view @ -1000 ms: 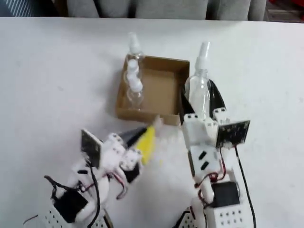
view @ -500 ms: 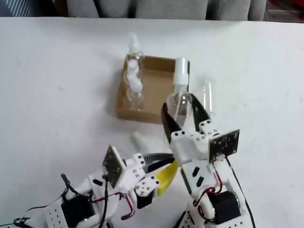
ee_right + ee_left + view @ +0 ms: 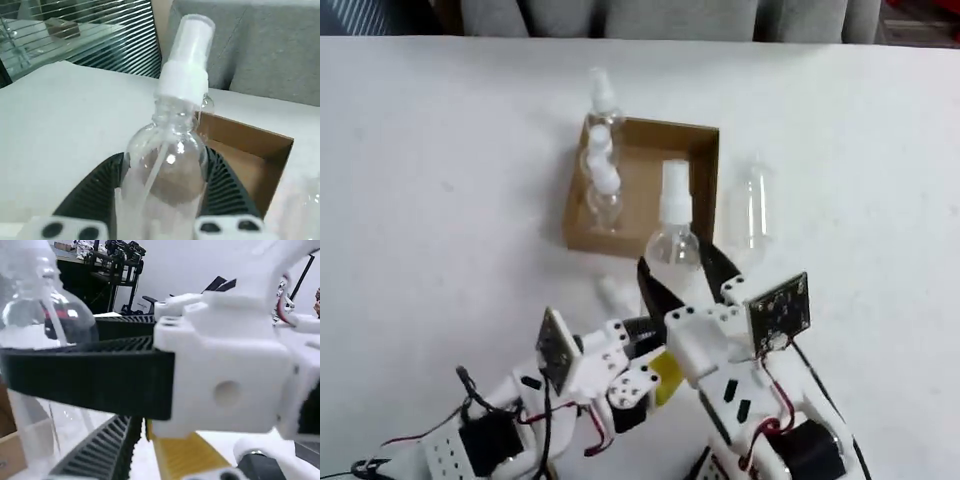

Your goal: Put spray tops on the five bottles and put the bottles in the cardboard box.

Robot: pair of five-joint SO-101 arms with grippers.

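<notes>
1. The right pincer [image 3: 678, 268] is clamped on a capped bottle [image 3: 672, 232], held upright at the near wall of the cardboard box [image 3: 655, 126] just ahead.
2. A second ago it held the bottle past the box's right wall; it has since swung left and drawn back.
3. An uncapped bottle [image 3: 750, 208] stands off to its right, so I judge one more top remains after this drop.

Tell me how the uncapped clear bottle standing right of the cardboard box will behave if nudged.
The clear plastic bottle looks empty, so it is probably light. Tall, narrow and upright, it may tip easily, then roll on its round body.
</notes>
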